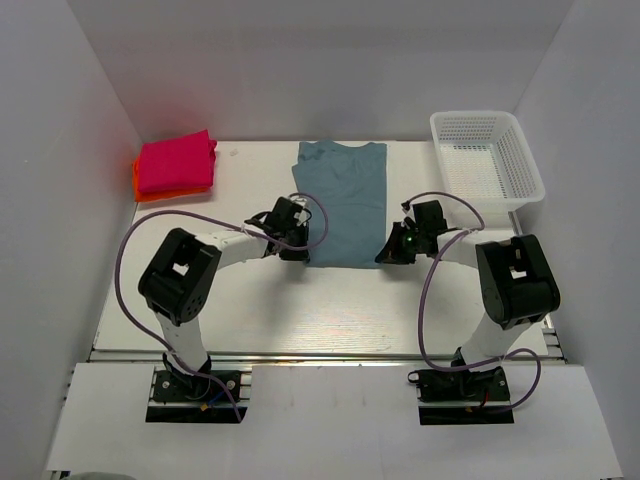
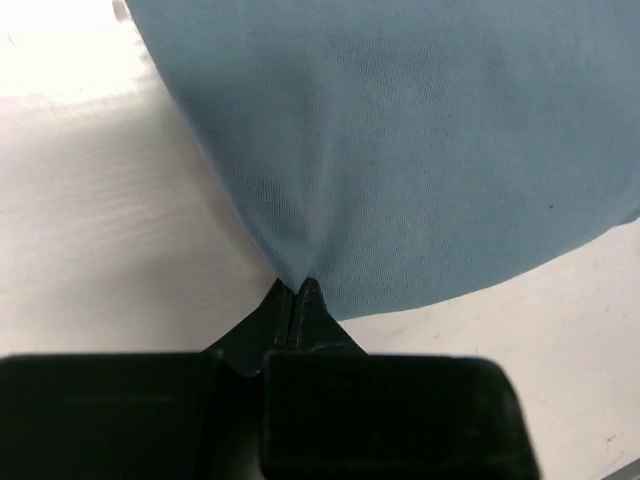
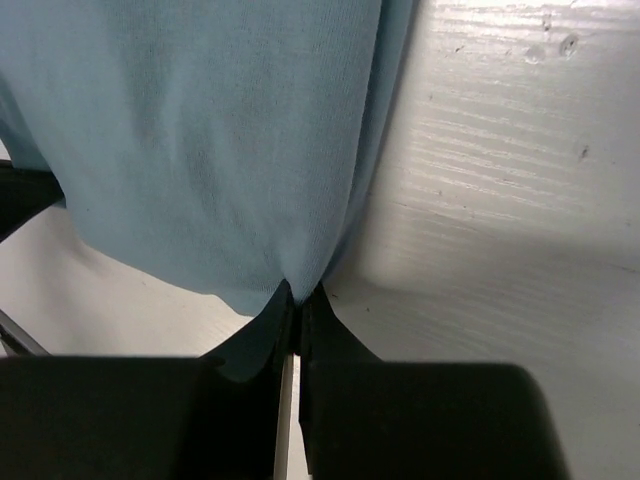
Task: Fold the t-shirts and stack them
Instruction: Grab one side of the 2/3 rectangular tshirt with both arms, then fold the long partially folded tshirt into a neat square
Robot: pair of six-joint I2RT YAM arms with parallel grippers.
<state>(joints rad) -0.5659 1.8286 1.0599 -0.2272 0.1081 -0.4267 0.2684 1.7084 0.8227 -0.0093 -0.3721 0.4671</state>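
Note:
The teal-blue t-shirt (image 1: 340, 200) lies folded into a long strip in the middle of the table, its collar at the far end. My left gripper (image 1: 298, 248) is shut on its near left corner, with the cloth pinched between the fingertips in the left wrist view (image 2: 298, 285). My right gripper (image 1: 388, 252) is shut on its near right corner, seen in the right wrist view (image 3: 296, 292). The magenta-pink t-shirt (image 1: 177, 162) lies folded on top of the orange-red t-shirt (image 1: 150, 190) at the far left.
A white mesh basket (image 1: 485, 155) stands at the far right. White walls close in the table (image 1: 300, 310) on three sides. The arms' cables loop above the near part of the table.

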